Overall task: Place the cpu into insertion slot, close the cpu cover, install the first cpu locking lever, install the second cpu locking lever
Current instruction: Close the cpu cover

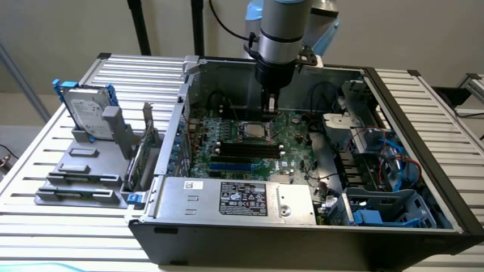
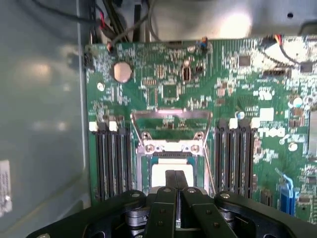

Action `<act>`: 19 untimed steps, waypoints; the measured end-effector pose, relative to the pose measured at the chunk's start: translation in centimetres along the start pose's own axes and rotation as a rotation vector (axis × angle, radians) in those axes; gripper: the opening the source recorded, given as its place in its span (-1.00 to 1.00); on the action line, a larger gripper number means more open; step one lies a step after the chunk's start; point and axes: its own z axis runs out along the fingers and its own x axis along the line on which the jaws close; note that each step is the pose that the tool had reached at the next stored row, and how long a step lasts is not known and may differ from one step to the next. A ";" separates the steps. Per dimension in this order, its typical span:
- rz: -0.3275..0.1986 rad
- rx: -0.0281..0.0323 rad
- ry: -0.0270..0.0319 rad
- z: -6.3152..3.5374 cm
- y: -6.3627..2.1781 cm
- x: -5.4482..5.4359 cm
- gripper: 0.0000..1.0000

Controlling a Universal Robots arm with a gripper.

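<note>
My gripper [image 1: 270, 109] hangs low inside the open computer case, just over the insertion slot [image 1: 253, 131] in the middle of the green motherboard [image 1: 291, 161]. In the wrist view its two black fingers [image 2: 173, 181] are pressed together, with nothing seen between them. Under the tips lies the pale square cpu [image 2: 161, 177], flat in the insertion slot [image 2: 171, 158]. The cpu cover [image 2: 171, 120], a thin silvery frame, stands swung up from its hinge with green board showing through its opening. A thin wire locking lever [image 2: 210, 171] runs along one side of the slot.
Long black memory slots [image 2: 111, 158] flank the socket on both sides. A grey labelled power supply box [image 1: 242, 198] sits at the case's front, a blue drive cage [image 1: 386, 209] and cables on the exterior view's right. A hard drive [image 1: 87, 110] stands outside on the slatted table.
</note>
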 end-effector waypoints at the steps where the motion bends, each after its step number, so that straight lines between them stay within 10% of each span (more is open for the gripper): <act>1: 0.000 0.0012 0.0000 -0.24 0.45 0.0 -0.79; 11: 0.001 0.0155 -0.0001 -2.57 5.00 0.4 -0.79; 19: 0.001 0.0204 0.0041 -1.92 7.63 0.4 -0.79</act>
